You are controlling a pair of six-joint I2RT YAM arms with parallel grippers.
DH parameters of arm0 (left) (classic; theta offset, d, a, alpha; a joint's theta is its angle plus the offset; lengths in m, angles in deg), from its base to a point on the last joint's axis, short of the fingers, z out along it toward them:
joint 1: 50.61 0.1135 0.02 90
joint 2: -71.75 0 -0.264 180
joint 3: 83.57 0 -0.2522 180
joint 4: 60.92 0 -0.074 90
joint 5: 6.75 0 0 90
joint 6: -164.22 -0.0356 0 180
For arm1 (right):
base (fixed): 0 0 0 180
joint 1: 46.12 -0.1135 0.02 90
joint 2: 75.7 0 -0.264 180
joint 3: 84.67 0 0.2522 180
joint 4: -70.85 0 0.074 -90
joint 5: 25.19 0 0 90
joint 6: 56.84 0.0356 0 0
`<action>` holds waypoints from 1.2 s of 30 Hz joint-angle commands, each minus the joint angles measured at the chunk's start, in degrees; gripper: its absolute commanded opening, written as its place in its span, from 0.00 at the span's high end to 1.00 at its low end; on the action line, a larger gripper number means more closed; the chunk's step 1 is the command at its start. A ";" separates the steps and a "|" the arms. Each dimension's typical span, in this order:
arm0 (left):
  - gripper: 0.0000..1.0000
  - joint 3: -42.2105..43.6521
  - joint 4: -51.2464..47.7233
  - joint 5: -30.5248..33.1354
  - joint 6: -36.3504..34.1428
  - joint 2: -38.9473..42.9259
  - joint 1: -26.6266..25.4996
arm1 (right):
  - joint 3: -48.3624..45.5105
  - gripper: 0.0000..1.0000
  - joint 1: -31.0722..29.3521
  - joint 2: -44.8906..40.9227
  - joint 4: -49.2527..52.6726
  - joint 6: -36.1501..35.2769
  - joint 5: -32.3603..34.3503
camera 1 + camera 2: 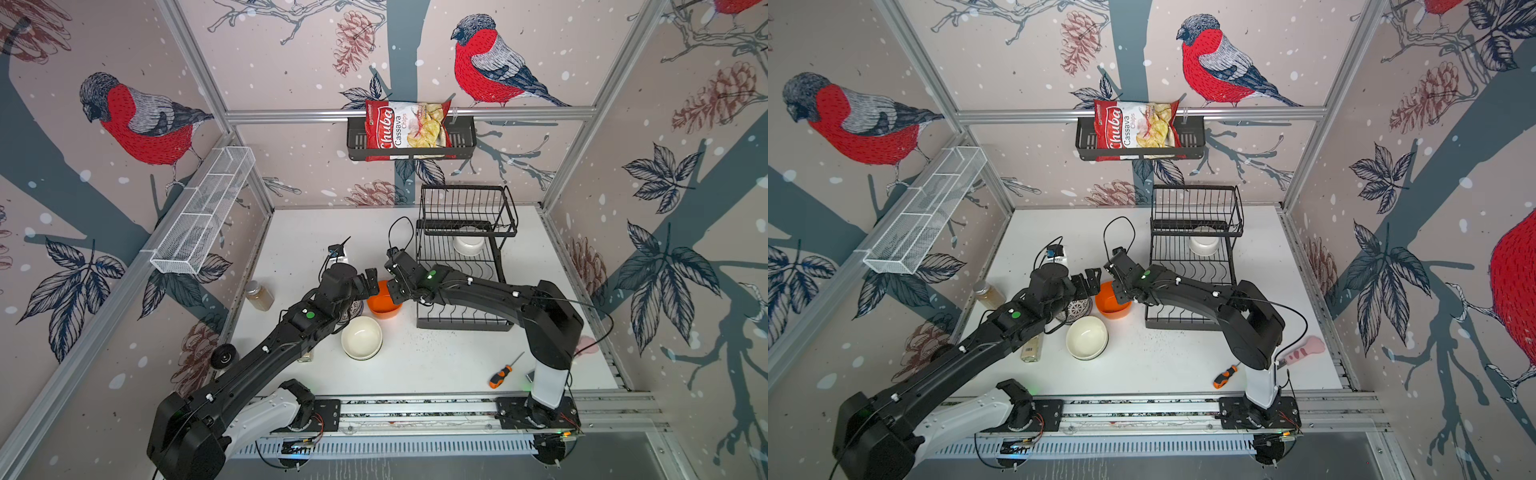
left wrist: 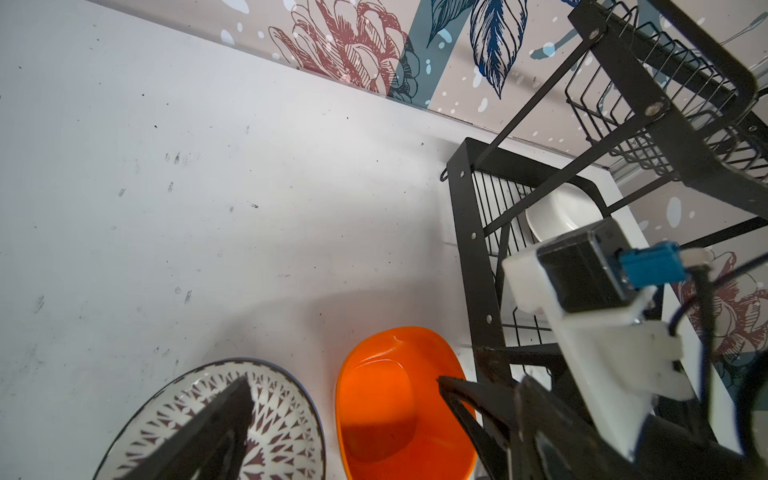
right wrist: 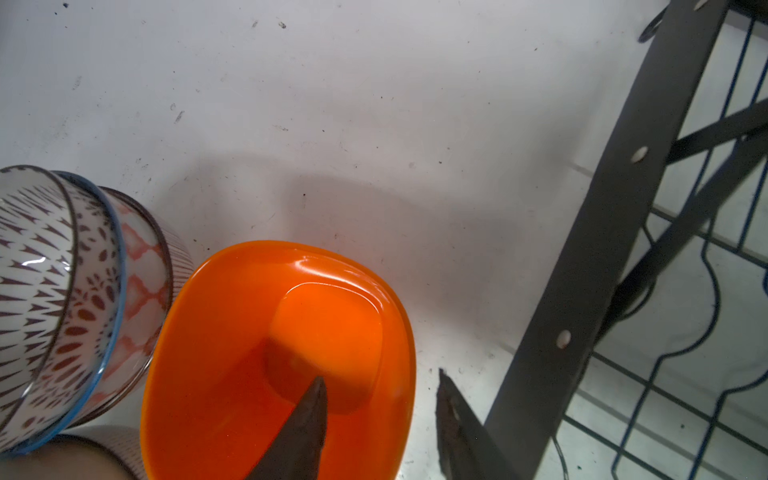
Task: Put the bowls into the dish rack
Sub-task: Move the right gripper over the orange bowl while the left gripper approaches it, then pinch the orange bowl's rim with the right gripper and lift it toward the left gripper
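Bowls, count: one orange bowl (image 3: 270, 332), one cream bowl (image 1: 361, 336), one white bowl (image 1: 468, 245), and one nested stack of patterned bowls (image 3: 83, 291). At least three rims show in the stack in the right wrist view; the exact number cannot be told. One dish rack (image 1: 463, 324), two tiers.

Right claw (image 3: 380, 376): jaws parted, astride the orange bowl's rack-side rim. One finger is inside the bowl, the other outside it over the worktop (image 3: 374, 124). A sliver of worktop shows between the outer finger and the rim, so there is no pinch. The orange bowl sits on the worktop directly under this claw.

Left claw (image 2: 343, 380): spread wide, holding nothing. One finger is above the patterned stack, the other by the orange bowl's rim.

Edges and room:
- The rack's low side rail stands just beside the right claw's outer finger, with only a narrow strip of worktop between bowl and rail.
- The patterned stack is just beside the orange bowl on the left claw's side; contact cannot be told.
- The cream bowl lies behind both claws, near the orange bowl.
- The white bowl stands in the rack's lower tier, beyond the right claw, under the upper basket (image 1: 469, 199).
- Bare worktop runs ahead of both claws.
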 commanded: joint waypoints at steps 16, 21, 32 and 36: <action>0.02 1.16 0.31 0.48 -0.47 -0.05 0.35 | 1.34 0.78 0.40 3.84 0.55 1.67 0.73; 0.02 1.57 0.52 0.43 -0.38 -0.05 0.45 | 1.34 0.84 0.70 3.92 0.49 2.00 1.35; 0.02 1.68 1.11 -0.02 -0.18 -0.67 0.42 | 1.93 0.95 1.50 3.95 0.40 2.77 3.46; 0.02 1.92 1.51 0.07 -0.38 -0.74 0.49 | 2.13 0.98 1.75 3.72 0.20 2.88 4.91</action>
